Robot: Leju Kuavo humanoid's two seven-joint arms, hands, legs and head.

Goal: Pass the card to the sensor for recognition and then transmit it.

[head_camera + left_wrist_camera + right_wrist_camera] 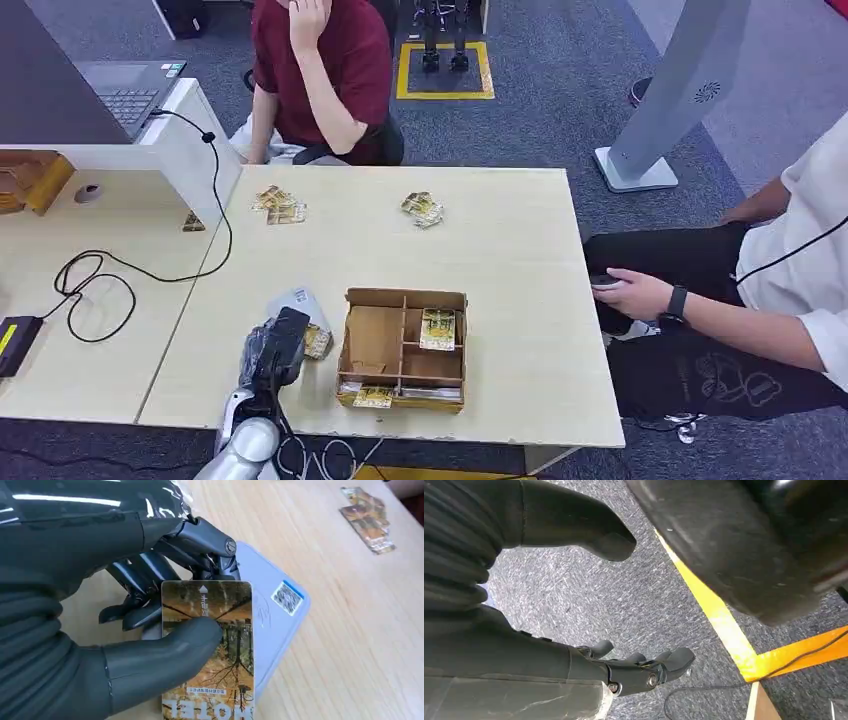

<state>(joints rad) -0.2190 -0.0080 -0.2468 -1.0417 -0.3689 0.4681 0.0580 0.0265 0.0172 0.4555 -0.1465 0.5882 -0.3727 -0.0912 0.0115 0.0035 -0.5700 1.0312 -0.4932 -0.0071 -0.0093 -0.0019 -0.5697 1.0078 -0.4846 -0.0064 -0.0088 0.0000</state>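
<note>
1. Closest to my left wrist camera, the left hand (150, 625) pinches a card (210, 655) between the thumb, lying across its printed face, and the darker fingers (145, 580) behind it.
2. The card shows an autumn tree picture and the word HOTEL; it is held just over a pale blue-grey sensor pad (277, 610) with a small square code label.
3. From the head camera, I see that same hand (272, 345) over the pad (300, 298) near the table's (520, 250) front edge, just left of a cardboard divider box (403, 348).
4. The box holds a card in one upper compartment (438, 328) and more along its front row.
5. Loose cards lie in two small piles (279, 205) farther back on the table.
6. My right hand (624, 665) hangs over grey carpet (574, 595) by yellow tape (724, 635), holding nothing, fingers apart and loosely extended.
7. Two people sit nearby, one behind the table (320, 70), one at the right (760, 290).
</note>
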